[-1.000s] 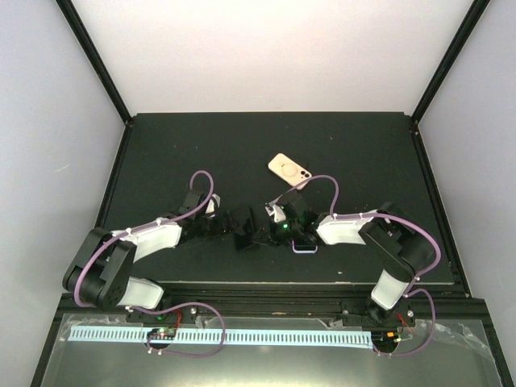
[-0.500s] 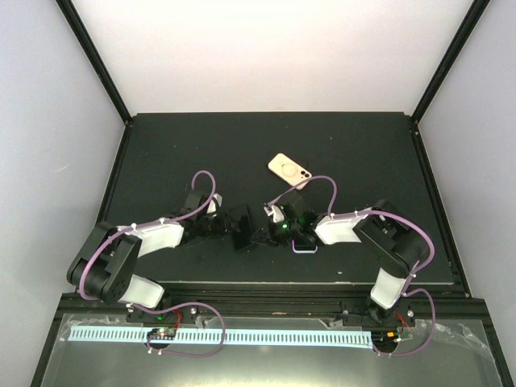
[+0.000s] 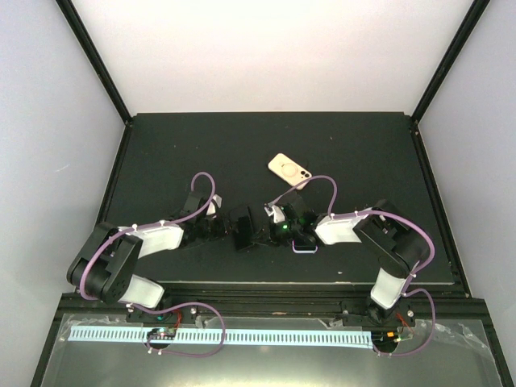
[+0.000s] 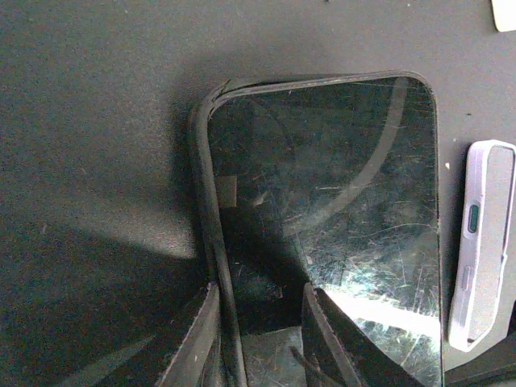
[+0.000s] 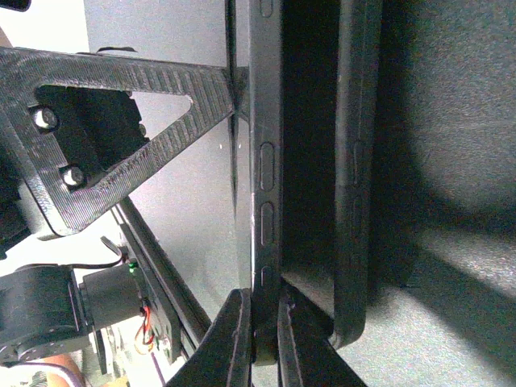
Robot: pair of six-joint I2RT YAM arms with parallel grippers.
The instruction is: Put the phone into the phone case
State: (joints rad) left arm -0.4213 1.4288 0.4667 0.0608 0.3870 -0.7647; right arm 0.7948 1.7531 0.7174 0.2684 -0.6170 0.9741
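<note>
**Phone and case held between both arms, insertion incomplete**

The phone (image 4: 339, 201), black with a scratched glass face, sits at the near middle of the worktop (image 3: 201, 153), between the two arms. The black phone case (image 4: 201, 185) wraps its left and top edges, and its rim stands slightly away from the glass at the upper left corner.

The left end effector (image 4: 258, 314) straddles the case rim, with one finger outside the rim and the other over the screen. A gap shows between the fingers, so I cannot tell whether it has a grip.

The right end effector (image 5: 264, 322) is clenched on the phone's thin, buttoned edge, with the case wall just beside it.

A lavender case (image 4: 481, 242) lies just beside the phone. A beige case (image 3: 289, 168) lies well apart, further back.
</note>
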